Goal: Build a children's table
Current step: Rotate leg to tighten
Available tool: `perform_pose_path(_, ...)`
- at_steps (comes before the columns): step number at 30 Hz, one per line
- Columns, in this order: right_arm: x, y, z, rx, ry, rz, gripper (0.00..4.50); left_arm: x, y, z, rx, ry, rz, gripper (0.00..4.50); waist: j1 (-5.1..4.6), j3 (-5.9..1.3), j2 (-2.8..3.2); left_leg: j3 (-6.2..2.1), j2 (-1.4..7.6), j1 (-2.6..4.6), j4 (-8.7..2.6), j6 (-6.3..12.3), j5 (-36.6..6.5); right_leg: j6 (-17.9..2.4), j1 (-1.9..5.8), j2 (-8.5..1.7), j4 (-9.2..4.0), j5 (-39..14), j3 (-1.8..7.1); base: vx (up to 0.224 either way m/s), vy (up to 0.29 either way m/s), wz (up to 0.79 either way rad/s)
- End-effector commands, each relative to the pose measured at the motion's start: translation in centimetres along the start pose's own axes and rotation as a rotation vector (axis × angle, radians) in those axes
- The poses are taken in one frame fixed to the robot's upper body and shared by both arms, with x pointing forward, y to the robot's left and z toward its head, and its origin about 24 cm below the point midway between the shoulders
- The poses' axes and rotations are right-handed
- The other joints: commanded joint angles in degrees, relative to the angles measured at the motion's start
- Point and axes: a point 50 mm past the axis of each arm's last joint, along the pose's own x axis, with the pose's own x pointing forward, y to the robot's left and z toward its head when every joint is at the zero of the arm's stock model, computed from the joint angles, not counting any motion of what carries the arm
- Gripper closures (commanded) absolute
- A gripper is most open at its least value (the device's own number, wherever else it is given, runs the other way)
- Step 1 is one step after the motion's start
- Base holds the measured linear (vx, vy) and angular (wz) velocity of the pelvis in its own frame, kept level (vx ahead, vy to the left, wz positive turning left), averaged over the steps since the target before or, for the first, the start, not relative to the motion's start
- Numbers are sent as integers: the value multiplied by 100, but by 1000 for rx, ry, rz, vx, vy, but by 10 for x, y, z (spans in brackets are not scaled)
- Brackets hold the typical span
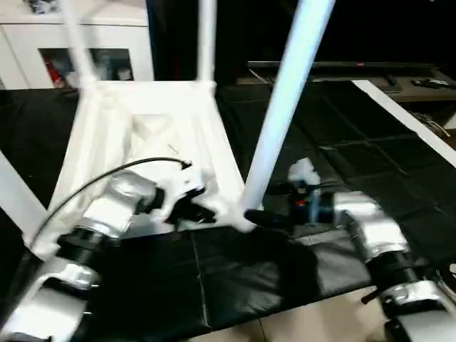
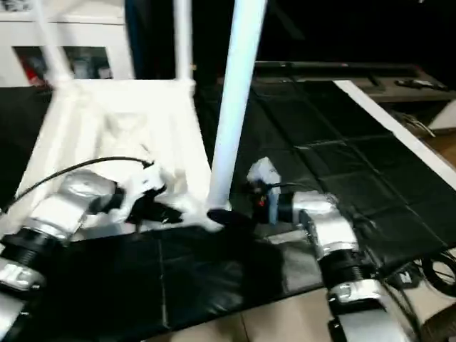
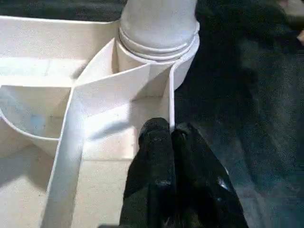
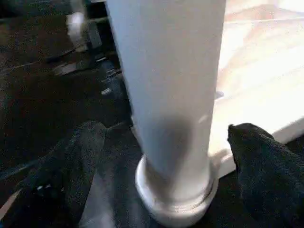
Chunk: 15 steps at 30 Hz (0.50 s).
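Note:
The white children's table lies upside down on a black mat, its ribbed underside (image 1: 157, 135) facing up. White legs stand up from its corner sockets. The near right leg (image 1: 285, 107) rises from its socket (image 4: 175, 199). My right gripper (image 4: 171, 166) is open, one black finger (image 4: 71, 161) on each side of this leg's base, not touching it. My left gripper (image 3: 168, 137) is shut on the thin rim wall of the top, just beside that same corner socket (image 3: 156, 38). In the left eye view both grippers, left (image 1: 196, 210) and right (image 1: 260, 214), meet at this near corner.
A white cabinet with glass doors (image 1: 85, 43) stands at the back left. A dark low shelf (image 1: 356, 71) runs along the back right. A white strip (image 1: 406, 114) edges the mat on the right. Pale floor (image 1: 320, 320) shows at the front, and cables (image 2: 434, 271) lie at the right.

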Motion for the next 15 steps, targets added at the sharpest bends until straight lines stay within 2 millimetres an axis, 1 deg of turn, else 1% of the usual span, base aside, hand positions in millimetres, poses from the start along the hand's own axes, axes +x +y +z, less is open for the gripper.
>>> perform_pose_path(1, -3, 1, 5, -11, 13, 66, 7, 10, -8, 9, 65, -5, -110, 450, 1, -357, 123, 12, 189, 30, -359, 223, -992, -1181, 345, -396, -375, -1067, 328, 0, 0, 0)
perform_pose_path(2, -3, 2, 4, -6, 26, 92, 7, 9, -9, 9, 71, 3, -127, 450, 8, -357, 123, 13, 193, 28, -361, 217, -1000, -1180, 345, -401, -373, -1089, 327, 0, 0, 0)
perform_pose_path(3, -3, 3, 4, 4, 36, 117, 7, 9, -10, 8, 75, 6, -134, 450, 21, -359, 138, 15, 199, 34, -359, 193, -1043, -1176, 339, -404, -381, -1144, 326, 0, 0, 0)
perform_pose_path(4, -4, 4, 3, 13, 43, 137, 22, 8, -10, 8, 78, 9, -138, 450, 32, -356, 113, 16, 198, 27, -358, 180, -1059, -1166, 342, -404, -383, -1195, 325, 0, 0, 0)
perform_pose_path(7, -2, 4, 1, 15, 72, 168, 22, 9, -11, 8, 87, 17, -152, 450, 64, -354, 128, 14, 199, 39, -359, 130, -1095, -1141, 327, -414, -395, -1326, 324, 0, 0, 0)
perform_pose_path(8, -1, 3, 1, 11, 74, 167, 51, 9, -11, 8, 88, 19, -155, 450, 63, -358, 126, 15, 199, 43, -354, 116, -1109, -1149, 324, -413, -386, -1324, 325, 0, 0, 0)
perform_pose_path(11, 4, -1, 1, -17, 79, 137, 70, 9, -12, 7, 96, 25, -174, 450, 43, -359, 126, 3, 195, 25, -358, 58, -1152, -1143, 320, -427, -379, -1378, 327, 0, 0, 0)
perform_pose_path(12, 7, -5, 2, -27, 74, 114, 70, 10, -13, 7, 98, 25, -179, 450, 42, -363, 132, 3, 192, 37, -356, 23, -1174, -1138, 311, -437, -389, -1437, 328, 0, 0, 0)
perform_pose_path(13, 8, -6, 3, -30, 69, 108, 93, 10, -13, 7, 99, 25, -181, 450, 35, -362, 115, 3, 187, 36, -358, 12, -1174, -1128, 319, -422, -394, -1460, 326, 0, 0, 0)
perform_pose_path(14, 8, -6, 4, -29, 62, 105, 93, 10, -14, 7, 100, 25, -182, 450, 38, -364, 112, 4, 188, 42, -354, 17, -1148, -1131, 318, -419, -382, -1420, 329, 0, 0, 0)
perform_pose_path(15, 9, -6, 5, -29, 59, 107, 102, 10, -14, 7, 100, 25, -184, 450, 41, -366, 131, 1, 197, 40, -359, 35, -1095, -1151, 323, -411, -366, -1312, 329, 0, 0, 0)
